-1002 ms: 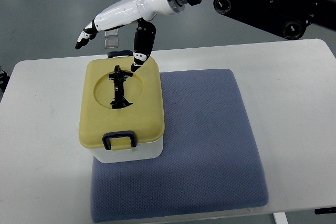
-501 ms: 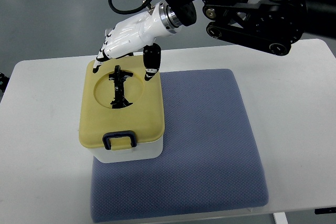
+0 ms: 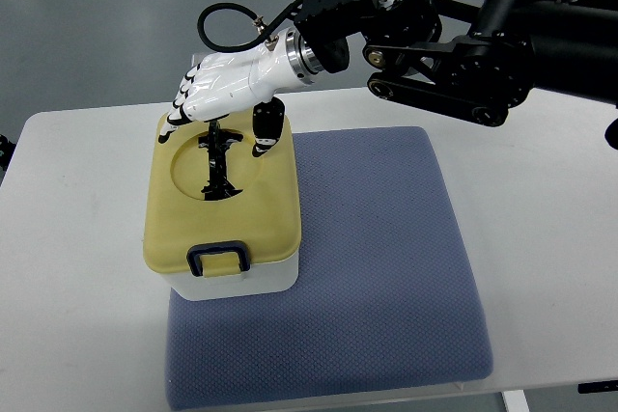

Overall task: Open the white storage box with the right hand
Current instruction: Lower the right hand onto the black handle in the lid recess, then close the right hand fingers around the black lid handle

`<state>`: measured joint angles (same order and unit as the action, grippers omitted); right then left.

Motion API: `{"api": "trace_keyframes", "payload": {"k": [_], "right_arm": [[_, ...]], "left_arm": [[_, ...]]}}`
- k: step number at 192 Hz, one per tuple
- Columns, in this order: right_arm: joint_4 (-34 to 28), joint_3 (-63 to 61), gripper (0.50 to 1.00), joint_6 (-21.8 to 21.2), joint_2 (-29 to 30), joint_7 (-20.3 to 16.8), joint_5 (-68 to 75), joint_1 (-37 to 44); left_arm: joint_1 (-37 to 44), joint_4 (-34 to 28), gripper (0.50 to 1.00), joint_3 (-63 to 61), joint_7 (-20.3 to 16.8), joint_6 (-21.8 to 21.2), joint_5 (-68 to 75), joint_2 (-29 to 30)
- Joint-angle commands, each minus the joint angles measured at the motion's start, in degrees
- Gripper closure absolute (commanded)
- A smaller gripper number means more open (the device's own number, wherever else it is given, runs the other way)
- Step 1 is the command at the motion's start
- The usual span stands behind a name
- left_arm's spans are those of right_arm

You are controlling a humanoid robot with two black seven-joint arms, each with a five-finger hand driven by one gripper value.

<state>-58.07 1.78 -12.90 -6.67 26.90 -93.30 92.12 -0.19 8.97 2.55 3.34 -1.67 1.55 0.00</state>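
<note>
The white storage box (image 3: 241,282) with a yellow lid (image 3: 270,209) stands on the left part of a blue-grey mat (image 3: 377,267). A black folding handle (image 3: 216,166) lies in the lid's round recess, and a dark blue latch (image 3: 220,256) sits at the near edge. My right hand (image 3: 227,108), white with black joints, hovers over the lid's far edge. Its fingers (image 3: 177,118) are close together and reach down to the far left rim; the thumb (image 3: 265,132) rests on the lid right of the handle. It holds nothing.
The mat lies on a white table (image 3: 541,190). My black right arm (image 3: 463,36) crosses the upper right of the view, above the table's far edge. Grey floor shows beyond the table. The left arm does not show.
The right hand has turned palm down and come lower over the lid's far edge; its fingers shifted left to the rim. The arm has swung further into view. The box has not moved.
</note>
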Motion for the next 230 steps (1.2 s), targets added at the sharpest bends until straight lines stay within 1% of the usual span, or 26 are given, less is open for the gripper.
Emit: {"api": "trace_keyframes", "payload": {"k": [1,66,114,123,133,137,142,154,157,160,165,172,175,194,205,217,226,230], "right_arm": [[0.51,-0.02,0.583,1.03,0.61,0.08,-0.56,-0.63],[0.95,0.07,0.587,1.82,1.66,0.17,-1.0,-1.95],[2.35,-0.02,0.603,1.82,1.4,0.17,-1.62,-3.18],[2.35,-0.02,0.632,1.82,1.4,0.17,-1.62,-3.18],[2.35,-0.02,0.638,1.82,1.4,0.17,-1.62,-3.27],[2.35,-0.02,0.646,1.82,1.4,0.17,-1.62,-3.18],[2.35,-0.02,0.67,1.82,1.49,0.17,-1.62,-3.27],[2.35,-0.11,0.687,1.82,1.49,0.26,-1.62,-3.27],[2.35,-0.11,0.705,1.82,1.4,0.26,-1.62,-3.18],[2.35,-0.11,0.711,1.82,1.4,0.26,-1.62,-3.27],[2.35,-0.11,0.742,1.82,1.4,0.26,-1.62,-3.18],[2.35,-0.11,0.76,1.91,1.4,0.26,-1.62,-3.27],[2.35,-0.11,0.777,1.91,1.4,0.35,-1.53,-3.18],[2.35,-0.11,0.809,1.91,1.4,0.96,-1.53,-3.27],[2.35,-0.19,0.816,1.91,1.49,1.05,-1.53,-3.27],[2.35,-0.19,0.848,1.91,1.49,1.14,-1.53,-3.27],[2.35,-0.19,0.854,2.0,1.49,1.14,-1.53,-3.36],[2.35,-0.19,0.867,2.0,1.4,1.14,-1.53,-3.36]], "left_arm": [[0.01,0.0,0.5,0.0,0.0,0.0,-0.06,0.0],[0.01,0.0,0.5,0.0,0.0,0.0,0.03,0.0],[0.01,0.0,0.5,0.0,0.0,0.0,0.03,0.0],[0.01,0.0,0.5,0.0,0.0,0.0,-0.06,0.0],[0.01,0.0,0.5,0.0,0.0,0.0,0.03,0.0],[0.01,0.0,0.5,0.0,0.0,0.0,-0.06,0.0],[0.01,0.0,0.5,0.0,0.0,0.0,0.03,0.0],[0.01,0.0,0.5,0.0,0.0,0.0,-0.06,0.0],[0.01,0.0,0.5,0.0,0.0,0.0,-0.06,0.0],[0.01,0.0,0.5,0.0,0.0,0.0,0.03,0.0],[0.01,0.0,0.5,0.0,0.0,0.0,0.03,0.0],[0.01,0.0,0.5,-0.09,0.0,0.0,0.03,0.0],[0.01,0.0,0.5,0.0,0.0,0.0,0.03,0.0],[0.01,0.0,0.5,0.0,0.0,0.0,0.03,0.0],[0.01,0.0,0.5,0.0,0.0,0.0,0.03,0.0],[0.01,0.0,0.5,0.0,0.0,0.0,0.03,0.0],[0.01,0.0,0.5,0.0,0.0,0.0,-0.06,0.0],[0.01,0.0,0.5,0.0,0.0,0.0,0.03,0.0]]}}
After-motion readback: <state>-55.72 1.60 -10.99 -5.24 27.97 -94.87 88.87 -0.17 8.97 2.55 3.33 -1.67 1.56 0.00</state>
